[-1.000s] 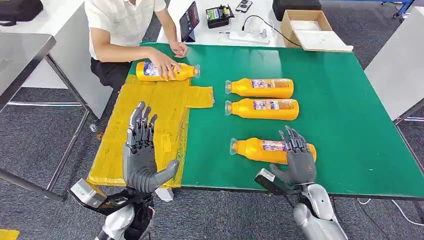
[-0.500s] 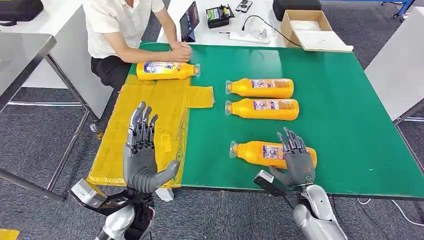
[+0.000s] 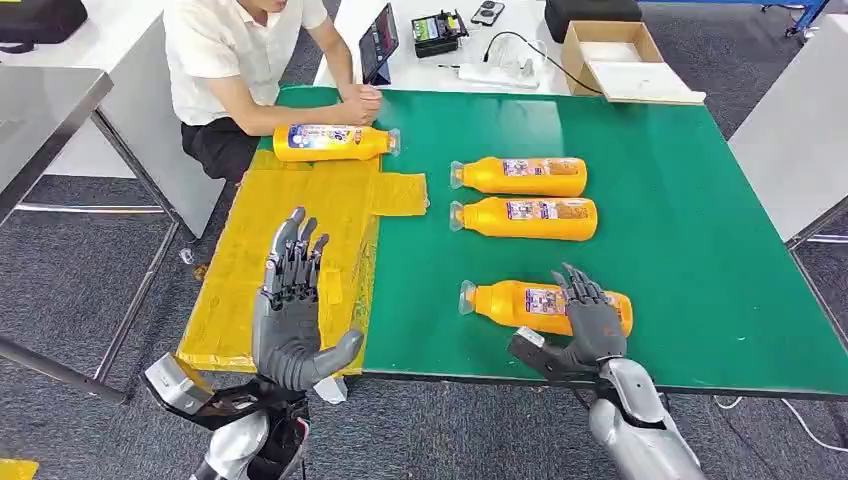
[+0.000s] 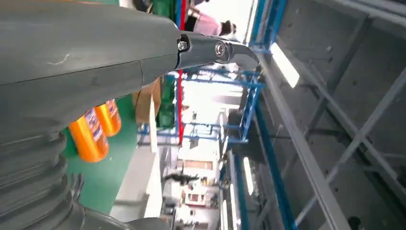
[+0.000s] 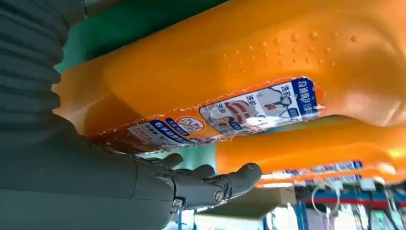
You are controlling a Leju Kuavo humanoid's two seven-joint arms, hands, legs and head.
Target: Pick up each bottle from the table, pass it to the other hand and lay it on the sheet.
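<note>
My right hand (image 3: 592, 322) rests spread and gripping nothing on the nearest orange bottle (image 3: 520, 301) lying on the green table (image 3: 700, 250), while my left hand (image 3: 291, 310) hovers open over the yellow sheet (image 3: 300, 215).

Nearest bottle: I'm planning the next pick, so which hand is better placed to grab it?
The right hand: it is already over the nearest bottle, fingers spread. The left hand is raised open over the yellow sheet, away from it.

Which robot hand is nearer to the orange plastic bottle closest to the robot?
Right robot hand, fingers over the orange plastic bottle. Left robot hand hovers apart, above the yellow sheet.
</note>
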